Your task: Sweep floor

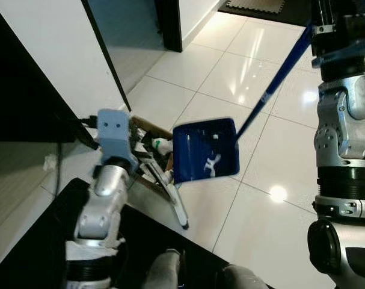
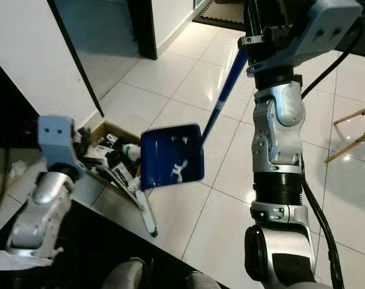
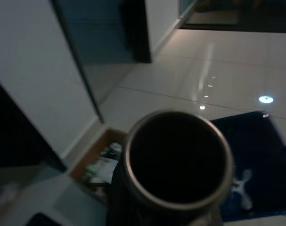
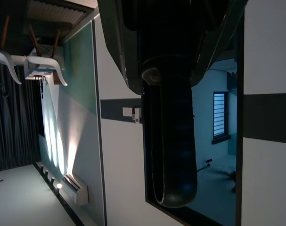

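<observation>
My right gripper (image 2: pixel 258 41) is raised high and shut on the long blue handle (image 1: pixel 282 68) of a blue dustpan (image 1: pixel 205 150). The pan hangs tilted just above the floor beside an open cardboard box (image 2: pixel 107 133) of rubbish, with a white scrap or mark (image 1: pixel 213 162) on its face. My left gripper (image 1: pixel 144 160) points nearly level, high above the floor, shut on a broom; its grey-white stick (image 1: pixel 177 206) slants to the floor. In the left wrist view the broom's metal tube end (image 3: pixel 178 157) sits close up, with the box (image 3: pixel 96 165) beyond.
A white wall panel (image 1: pixel 62 54) with a dark edge stands behind the box. Glossy tiled floor (image 1: pixel 278 198) stretches to the right. Wooden chair legs (image 2: pixel 349 133) stand at the far right. A dark mat (image 1: pixel 254 6) lies far ahead, and a black surface (image 1: pixel 32 241) lies near my left side.
</observation>
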Robot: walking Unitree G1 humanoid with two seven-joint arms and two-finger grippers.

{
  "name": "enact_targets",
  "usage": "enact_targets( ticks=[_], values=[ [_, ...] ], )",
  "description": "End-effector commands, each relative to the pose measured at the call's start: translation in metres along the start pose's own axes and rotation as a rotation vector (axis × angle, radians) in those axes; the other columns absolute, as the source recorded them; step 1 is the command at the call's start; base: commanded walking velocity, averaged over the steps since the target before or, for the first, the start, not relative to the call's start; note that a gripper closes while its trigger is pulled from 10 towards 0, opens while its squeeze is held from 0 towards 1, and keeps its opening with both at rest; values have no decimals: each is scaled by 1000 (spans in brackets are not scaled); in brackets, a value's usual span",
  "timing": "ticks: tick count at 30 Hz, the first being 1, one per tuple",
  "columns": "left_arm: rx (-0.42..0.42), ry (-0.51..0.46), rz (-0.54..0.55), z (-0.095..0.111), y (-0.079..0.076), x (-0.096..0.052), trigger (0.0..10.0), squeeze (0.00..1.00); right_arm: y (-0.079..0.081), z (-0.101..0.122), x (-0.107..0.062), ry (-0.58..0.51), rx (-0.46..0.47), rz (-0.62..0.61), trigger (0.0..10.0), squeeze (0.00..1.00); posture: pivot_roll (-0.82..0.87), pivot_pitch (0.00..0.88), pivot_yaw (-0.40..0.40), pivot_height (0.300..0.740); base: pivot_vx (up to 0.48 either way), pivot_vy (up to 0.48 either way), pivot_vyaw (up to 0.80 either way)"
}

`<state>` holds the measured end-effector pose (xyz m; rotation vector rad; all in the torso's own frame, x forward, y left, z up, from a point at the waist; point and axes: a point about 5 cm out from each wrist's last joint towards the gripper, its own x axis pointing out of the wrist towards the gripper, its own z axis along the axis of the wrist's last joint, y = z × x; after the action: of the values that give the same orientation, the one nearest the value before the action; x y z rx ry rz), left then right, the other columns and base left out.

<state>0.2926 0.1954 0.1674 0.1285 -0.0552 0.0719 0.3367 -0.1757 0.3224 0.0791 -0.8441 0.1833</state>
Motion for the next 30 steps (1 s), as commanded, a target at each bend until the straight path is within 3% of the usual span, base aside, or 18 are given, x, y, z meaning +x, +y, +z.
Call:
enact_targets(
  ticks=[1, 2, 4, 6, 9, 10, 12, 15, 16, 17, 20, 22, 25, 29, 30],
  values=[
    [37, 12, 77, 4, 26, 1, 10000, 0, -2, 6, 2, -38, 12, -15, 10000, 0, 93, 89, 56, 740, 0, 0, 0],
    [-115, -11, -85, 19, 30, -7, 10000, 0, -2, 3, -1, -15, 20, -26, 10000, 0, 103, 91, 55, 740, 0, 0, 0],
    [-202, -71, -286, 36, 20, -21, 10000, 0, -3, -1, -3, 0, 26, -34, 10000, 0, 108, 91, 53, 740, 0, 0, 0],
    [-223, -93, -350, 41, 16, -27, 10000, 0, -3, -2, -3, 5, 28, -37, 10000, 0, 108, 91, 53, 740, 0, 0, 0],
    [-323, -105, -686, 57, -10, -59, 10000, 0, -2, -8, -3, 27, 47, -42, 10000, 0, 127, 94, 45, 740, 0, 0, 0],
    [-323, -105, -686, 57, -10, -59, 10000, 0, -2, -8, -3, 27, 47, -42, 10000, 0, 127, 94, 45, 740, 0, 0, 0],
    [-325, -55, -815, 53, -21, -73, 10000, 0, -1, -12, -3, 35, 53, -40, 10000, 0, 130, 94, 42, 740, 0, 0, 0],
    [-278, 28, -834, 39, -19, -77, 10000, 0, 0, -12, -2, 36, 54, -38, 10000, 0, 123, 97, 50, 740, 0, 0, 0],
    [-243, 92, -800, 27, -11, -77, 10000, 0, 1, -12, -2, 35, 52, -39, 10000, 0, 123, 97, 50, 740, 0, 0, 0],
    [-243, 92, -800, 27, -11, -77, 10000, 0, 1, -12, -2, 35, 52, -39, 10000, 0, 123, 97, 50, 740, 0, 0, 0],
    [-147, 201, -636, 7, 24, -75, 10000, 0, -5, -10, -4, 34, 38, -52, 10000, 0, 119, 104, 58, 740, 0, 0, 0],
    [-95, 221, -571, 5, 40, -75, 10000, 0, -8, -9, -5, 34, 31, -58, 10000, 0, 119, 104, 58, 740, 0, 0, 0],
    [43, 240, -177, 4, 104, -57, 10000, 0, -11, -10, -5, 34, 26, -64, 10000, 0, 129, 105, 54, 740, 0, 0, 0],
    [103, 214, 63, 10, 140, -50, 10000, 0, -11, -10, -3, 30, 26, -62, 10000, 0, 137, 104, 50, 740, 0, 0, 0],
    [121, 205, 167, 12, 153, -50, 10000, 0, -10, -9, -2, 27, 27, -60, 10000, 0, 137, 103, 48, 740, 0, 0, 0]
  ],
)
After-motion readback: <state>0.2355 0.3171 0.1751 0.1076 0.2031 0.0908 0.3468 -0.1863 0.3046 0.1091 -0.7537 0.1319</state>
